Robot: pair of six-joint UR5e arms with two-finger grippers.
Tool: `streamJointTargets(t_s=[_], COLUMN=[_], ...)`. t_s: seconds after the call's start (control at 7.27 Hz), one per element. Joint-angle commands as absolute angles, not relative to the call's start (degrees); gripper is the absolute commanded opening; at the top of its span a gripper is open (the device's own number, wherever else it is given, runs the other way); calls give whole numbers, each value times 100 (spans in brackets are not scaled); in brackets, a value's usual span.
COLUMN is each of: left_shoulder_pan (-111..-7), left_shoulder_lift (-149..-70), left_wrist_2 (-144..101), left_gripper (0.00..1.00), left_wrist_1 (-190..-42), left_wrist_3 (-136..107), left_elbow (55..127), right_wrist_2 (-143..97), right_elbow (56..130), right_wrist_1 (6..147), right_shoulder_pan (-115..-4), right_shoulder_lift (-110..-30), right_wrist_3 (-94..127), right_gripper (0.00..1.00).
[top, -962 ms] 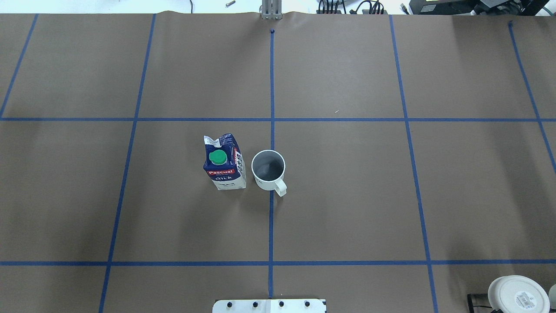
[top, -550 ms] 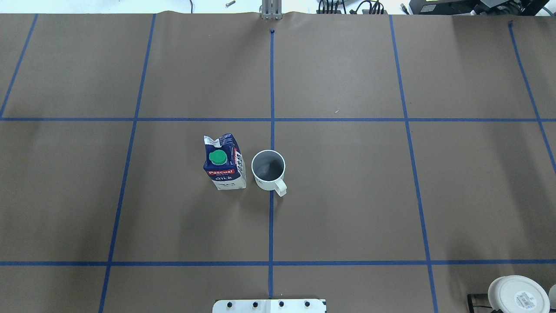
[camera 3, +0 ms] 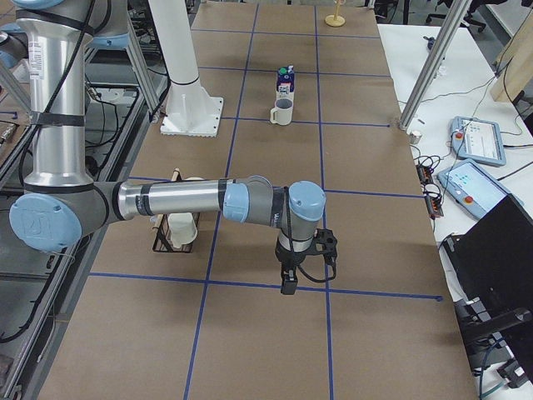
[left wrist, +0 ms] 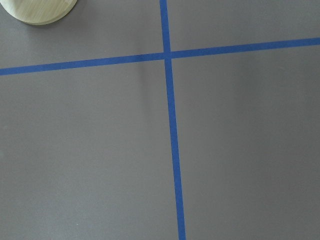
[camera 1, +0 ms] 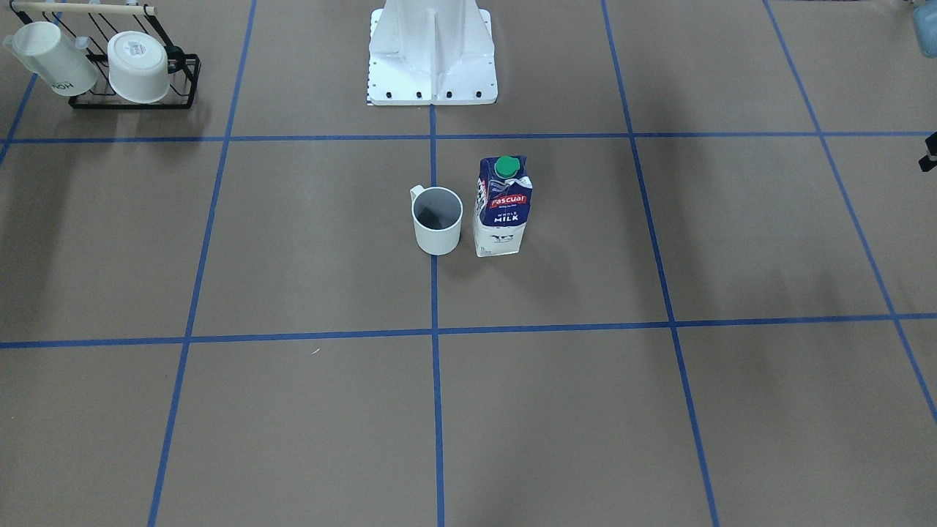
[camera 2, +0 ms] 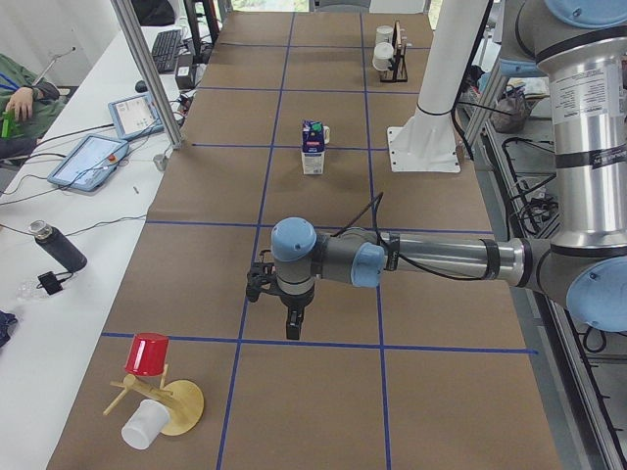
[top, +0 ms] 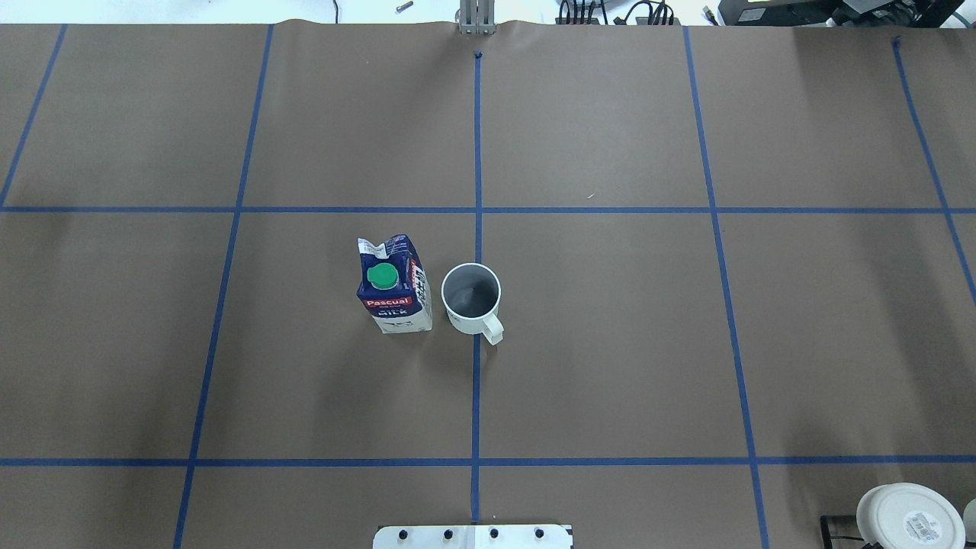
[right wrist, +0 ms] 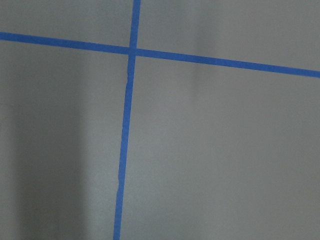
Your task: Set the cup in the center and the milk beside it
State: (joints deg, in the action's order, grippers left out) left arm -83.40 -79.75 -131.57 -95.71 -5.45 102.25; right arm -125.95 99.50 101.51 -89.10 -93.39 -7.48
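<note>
The plain white cup (top: 471, 293) stands upright on the blue centre tape line (top: 476, 396) in the middle of the brown table, handle toward the robot. It also shows in the front view (camera 1: 437, 219) and the right side view (camera 3: 281, 111). The milk (top: 393, 286) stands upright just beside it on the robot's left, a small gap between them; it also shows in the front view (camera 1: 504, 208) and the left side view (camera 2: 313, 147). My left gripper (camera 2: 291, 328) and right gripper (camera 3: 289, 283) hang near the table's two ends, far from both. I cannot tell whether they are open or shut.
A black rack (camera 1: 132, 99) with two other white cups sits near the robot's right side, also in the right side view (camera 3: 179, 229). A wooden stand with a red cup (camera 2: 147, 354) is at the left end. The white robot base (camera 1: 432, 58) stands behind the cup.
</note>
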Motion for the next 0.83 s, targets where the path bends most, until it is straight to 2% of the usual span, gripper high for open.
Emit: streamJointTargets(t_s=[0.0,0.69], left_shoulder_pan=[-8341,-8341], left_shoulder_lift=[-7972,-7963], left_wrist_2=[-13157,-13157], left_gripper=[99,99], left_wrist_1=[-9571,-9571], left_wrist_3=[-545,-536], left_elbow=[10213,10213], right_wrist_2=[-12595,-12665], right_elbow=[9967,9967], right_wrist_1=[10151,10143], right_shoulder_pan=[-8903,-8895], right_shoulder_lift=[-9334,-9334], right_wrist_3=[-738,-747], right_gripper=[100,100])
